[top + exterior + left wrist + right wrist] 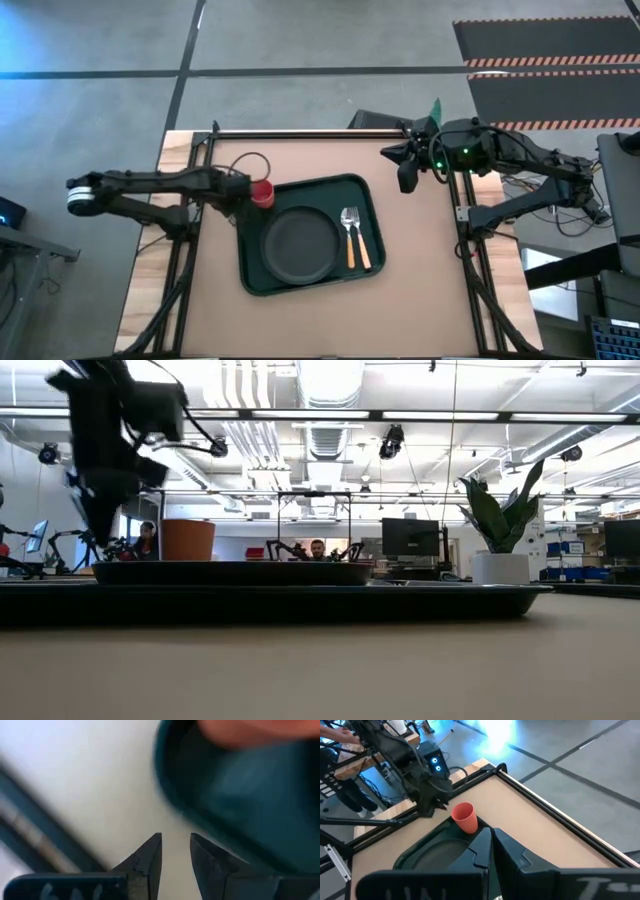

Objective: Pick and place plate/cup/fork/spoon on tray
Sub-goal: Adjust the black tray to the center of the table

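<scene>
Cup point(263, 194) stands upright on the tray's point(250, 275) far left corner, and your left hand point(240, 192) sits just beside it, fingers narrowly apart, holding nothing. Plate point(300, 244), fork point(349, 238) and spoon point(361, 240) lie on the tray. Your right hand point(404, 168) waits shut over the table's point(420, 290) far right.

No text (or label) can be read.

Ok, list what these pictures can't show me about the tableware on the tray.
- Fork and spoon: in the low view, hidden behind the tray rim and the plate.
- Cup: in the left wrist view, only a blur cut off by the edge.
- Plate: in the right wrist view, mostly covered by the right hand. Fork and spoon are hidden there too.
</scene>
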You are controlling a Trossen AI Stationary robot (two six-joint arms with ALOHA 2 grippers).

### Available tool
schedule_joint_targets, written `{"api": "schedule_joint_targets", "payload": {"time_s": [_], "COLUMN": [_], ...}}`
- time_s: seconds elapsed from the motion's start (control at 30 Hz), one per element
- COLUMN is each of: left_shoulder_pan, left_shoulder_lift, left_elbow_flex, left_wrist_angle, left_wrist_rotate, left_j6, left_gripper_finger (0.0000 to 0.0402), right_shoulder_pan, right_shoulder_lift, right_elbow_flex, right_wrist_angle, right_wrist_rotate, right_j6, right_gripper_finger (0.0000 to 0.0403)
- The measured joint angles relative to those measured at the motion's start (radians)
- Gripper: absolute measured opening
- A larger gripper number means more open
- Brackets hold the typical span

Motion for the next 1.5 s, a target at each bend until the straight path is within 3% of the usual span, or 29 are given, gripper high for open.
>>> {"api": "schedule_joint_targets", "payload": {"time_s": [0.2,0.43,0.57,0.77,1.13,1.5], "left_shoulder_pan": [-0.045,-0.154,-0.180,-0.206,-0.210,-0.211], "left_shoulder_lift": [-0.133,-0.194,-0.152,-0.035,0.103,0.098], "left_elbow_flex": [0.006,-0.107,-0.172,-0.237,-0.229,-0.221], "left_wrist_angle": [-0.171,-0.076,0.091,0.153,0.239,0.242], "left_wrist_rotate": [0.097,0.130,0.183,0.291,0.287,0.258], "left_j6": [-0.205,-0.364,-0.390,-0.410,-0.416,-0.418], "left_gripper_finger": [0.0083,0.0048,0.0025,0.0003,0.0000,0.0000], "right_shoulder_pan": [0.000,0.000,0.000,0.000,0.000,0.000], "right_shoulder_lift": [0.000,0.000,0.000,-0.001,-0.003,-0.003], "right_elbow_flex": [0.000,0.000,0.000,0.000,0.000,0.000], "right_wrist_angle": [0.000,0.000,0.000,0.000,0.000,-0.001], "right_wrist_rotate": [0.000,0.001,0.001,0.001,0.000,0.000], "right_j6": [-0.004,-0.011,-0.011,-0.011,-0.018,-0.027], "right_gripper_finger": [0.0008,0.0008,0.0008,0.0009,0.0009,0.0009]}}
